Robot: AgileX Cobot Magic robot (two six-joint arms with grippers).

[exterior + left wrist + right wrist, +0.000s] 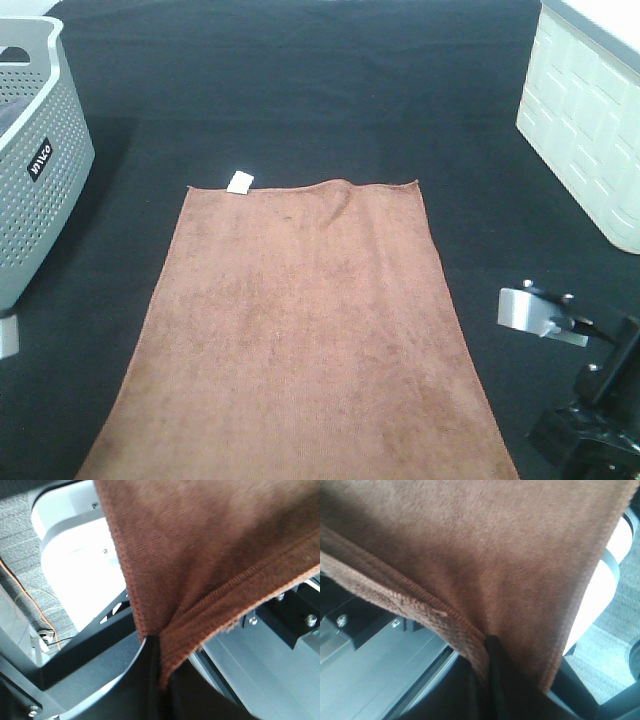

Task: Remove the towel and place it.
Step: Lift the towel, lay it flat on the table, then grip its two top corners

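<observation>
The brown towel point(300, 330) lies spread flat on the black table, running from mid-table to the near edge of the exterior high view. A small white tag point(240, 181) sits at its far left corner. In the left wrist view my left gripper point(159, 647) is shut on a hemmed near corner of the towel point(210, 555), which fans out taut from the jaws. My right gripper point(490, 645) is likewise shut on the other near corner of the towel point(485, 550). Neither gripper's fingers show in the exterior high view; they are below its near edge.
A grey perforated basket point(35, 150) stands at the far left of the table. A white panelled box point(590, 120) is at the far right. Part of the right arm point(590, 380) shows at the near right. Below the held corners the wrist views show the robot's base plates point(75, 565).
</observation>
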